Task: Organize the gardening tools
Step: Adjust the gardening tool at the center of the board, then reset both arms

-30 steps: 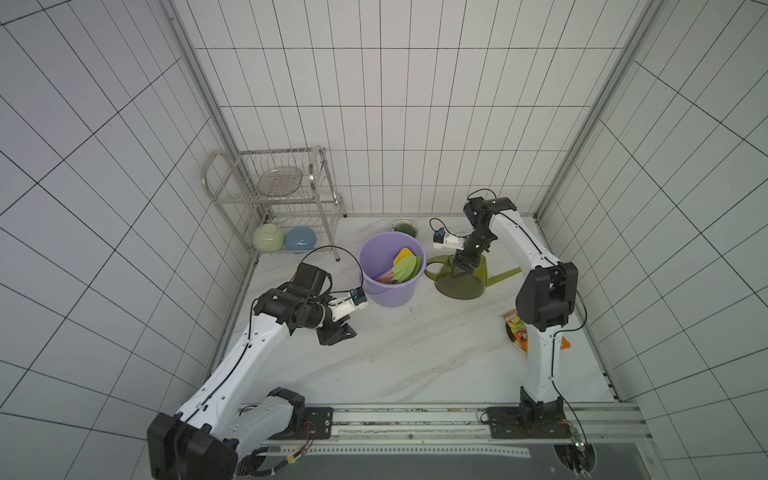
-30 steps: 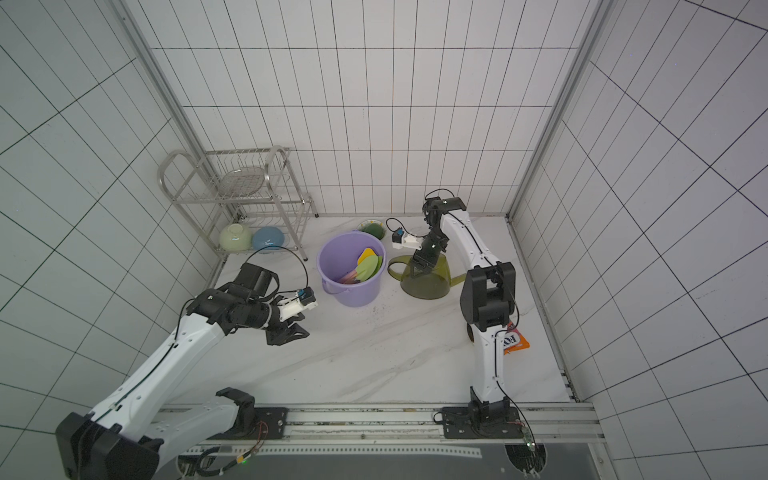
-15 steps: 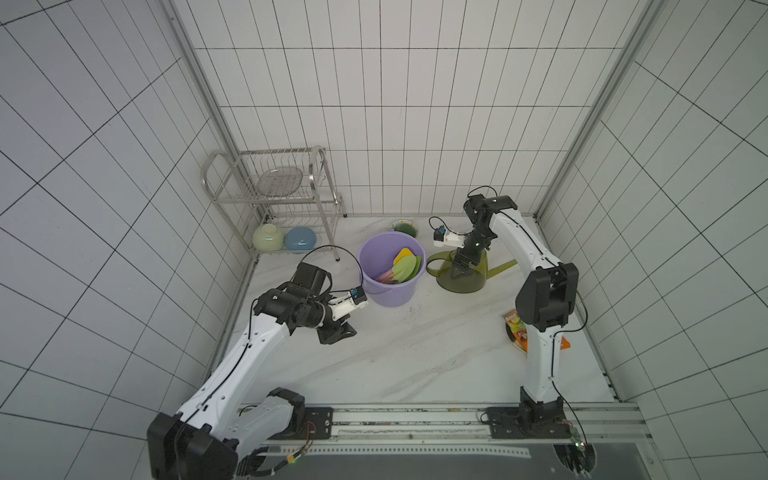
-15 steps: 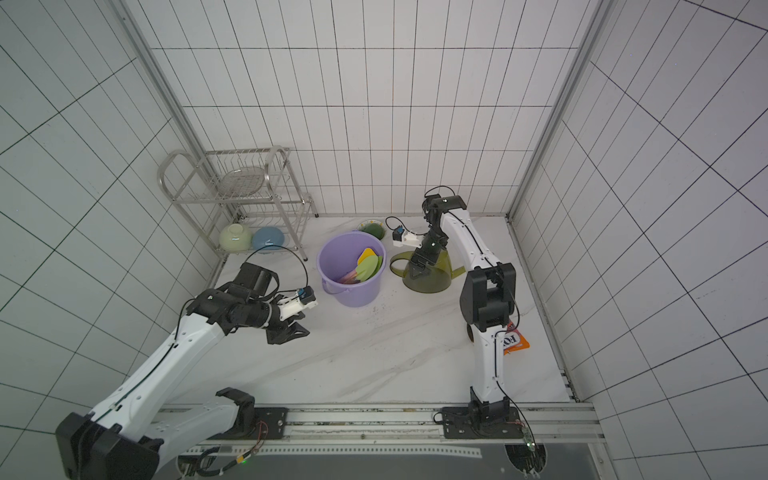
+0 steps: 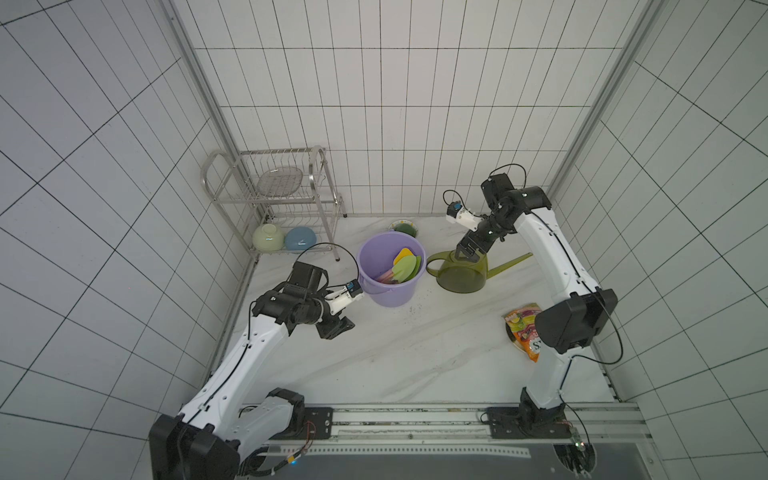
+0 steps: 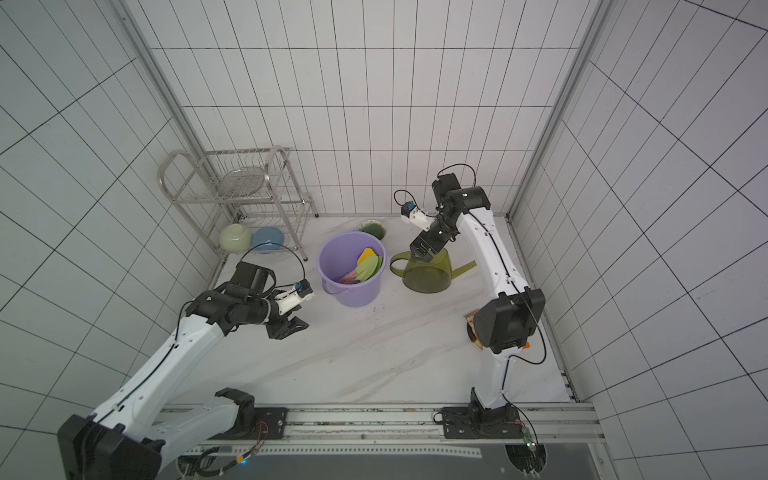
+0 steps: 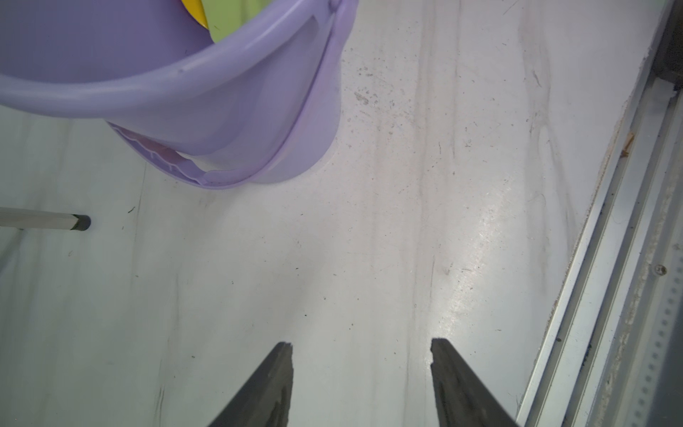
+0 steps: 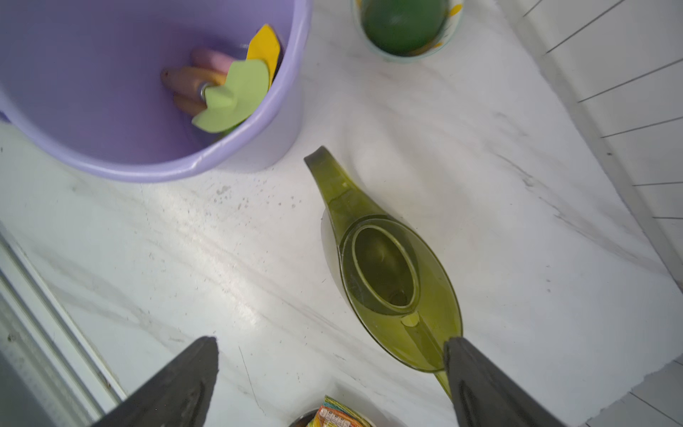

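Observation:
Several trowels [image 5: 405,266] [image 6: 368,266] with yellow and green blades lean inside the lilac bucket [image 5: 365,257] [image 6: 328,266]; the right wrist view shows their pinkish handles [image 8: 192,79] down in it. The olive-green watering can [image 5: 461,274] [image 6: 428,276] [image 8: 391,281] stands upright right of the bucket, spout pointing right. My right gripper [image 5: 467,253] [image 8: 330,344] hangs open just above the can, gripping nothing. My left gripper [image 5: 334,328] [image 7: 360,345] is open over bare table, left of and nearer than the bucket.
An orange snack bag [image 5: 523,328] [image 8: 332,416] lies at the right, partly behind the right arm. A small green bowl [image 5: 403,227] sits behind the bucket. A metal dish rack [image 5: 274,195] with two bowls stands at the back left. A rail [image 5: 415,419] runs along the front edge.
My left gripper's jaws have spread wider. My right gripper's jaws have opened fully over the watering can. My left arm has hardly shifted, while my right gripper has risen.

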Controlling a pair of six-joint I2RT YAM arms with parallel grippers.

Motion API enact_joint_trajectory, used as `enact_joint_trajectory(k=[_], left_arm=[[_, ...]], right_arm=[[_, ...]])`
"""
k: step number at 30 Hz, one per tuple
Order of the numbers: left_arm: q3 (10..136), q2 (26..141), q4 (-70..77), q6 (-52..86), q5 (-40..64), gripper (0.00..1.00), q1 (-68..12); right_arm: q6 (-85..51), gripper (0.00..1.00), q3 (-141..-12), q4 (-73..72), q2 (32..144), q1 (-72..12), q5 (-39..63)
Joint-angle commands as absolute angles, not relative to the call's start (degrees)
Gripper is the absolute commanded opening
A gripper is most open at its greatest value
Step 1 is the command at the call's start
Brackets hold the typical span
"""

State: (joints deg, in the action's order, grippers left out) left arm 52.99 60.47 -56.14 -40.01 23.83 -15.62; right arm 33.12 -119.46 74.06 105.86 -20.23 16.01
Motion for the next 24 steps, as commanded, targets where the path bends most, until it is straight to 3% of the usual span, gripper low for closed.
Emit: enact_joint_trajectory(k=[1, 4, 9, 10, 17, 24], left_arm=[[52.6, 58.9, -51.4, -36.6, 20.5, 0.63, -15.1], [52.4, 58.3, -49.4, -34.9, 18.3, 0.67, -14.5], [51.4, 58.3, -46.4, -33.0, 16.2, 0.96, -13.9], [51.2, 58.4, -45.4, -32.4, 15.9, 0.98, -13.8], [50.4, 59.0, -38.4, -26.9, 15.1, 0.98, -11.2], [49.0, 60.3, -31.2, -20.4, 18.7, 0.98, -4.1]], right_arm=[[17.6, 0.99, -113.6, 64.5, 100.2, -18.6, 13.4], [7.1, 0.99, -104.9, 57.1, 93.2, -15.3, 10.5], [-0.8, 0.99, -87.9, 47.7, 80.0, -11.1, 8.2], [-1.7, 0.99, -85.2, 47.0, 78.1, -10.4, 7.9], [-4.6, 0.99, -69.1, 39.6, 70.5, -3.0, 8.4], [-7.0, 0.99, -54.3, 26.4, 69.8, 5.6, 10.9]])
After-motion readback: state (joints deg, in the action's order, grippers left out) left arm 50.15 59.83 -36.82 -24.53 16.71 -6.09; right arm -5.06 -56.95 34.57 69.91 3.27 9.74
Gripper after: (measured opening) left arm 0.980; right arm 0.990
